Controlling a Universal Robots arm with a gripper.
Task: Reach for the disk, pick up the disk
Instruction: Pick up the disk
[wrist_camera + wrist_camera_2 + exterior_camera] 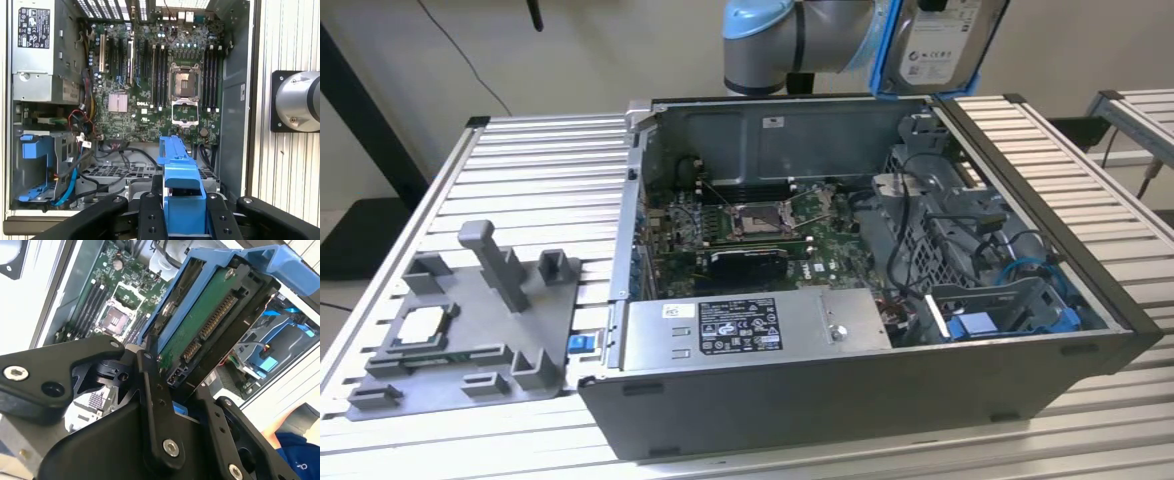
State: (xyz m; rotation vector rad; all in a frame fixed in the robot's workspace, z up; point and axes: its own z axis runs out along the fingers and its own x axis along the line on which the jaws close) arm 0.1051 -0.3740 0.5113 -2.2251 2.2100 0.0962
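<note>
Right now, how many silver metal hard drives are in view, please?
1: the blue-bracketed silver hard drive, held by the gripper above the open grey computer case; bays may hide more.

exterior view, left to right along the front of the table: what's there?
Grey fixture tray → small square chip sitting on it → blue tab → grey metal box with its sticker → blue drive bay.

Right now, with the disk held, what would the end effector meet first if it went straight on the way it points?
Probably the metal cage and cables beside the motherboard inside the open computer case; the end effector, shut on the disk, points into it. Depth is unclear.
</note>
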